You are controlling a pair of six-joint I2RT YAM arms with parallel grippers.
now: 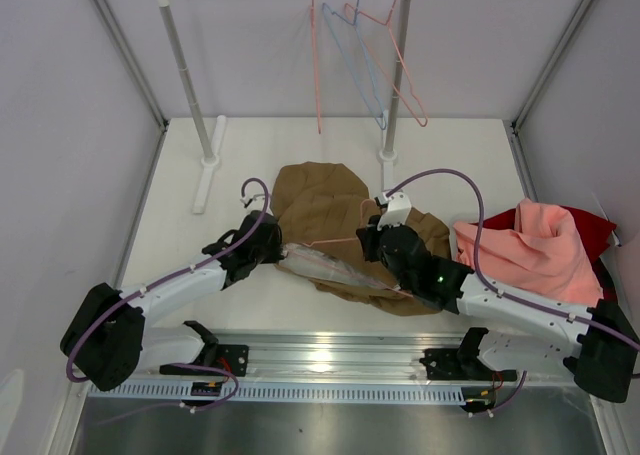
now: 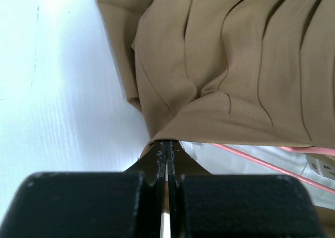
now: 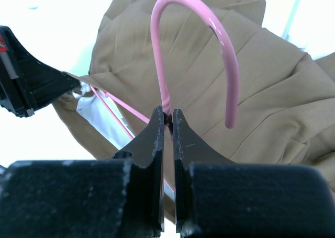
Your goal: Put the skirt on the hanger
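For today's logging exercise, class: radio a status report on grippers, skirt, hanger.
Left gripper shut on skirt edge. Right gripper shut on hanger neck. Hanger wire runs under skirt edge. Pink cloth close at right.

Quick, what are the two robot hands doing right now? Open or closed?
The left gripper is shut on the edge of the skirt.
The right gripper is shut on the hanger, just below its hook.
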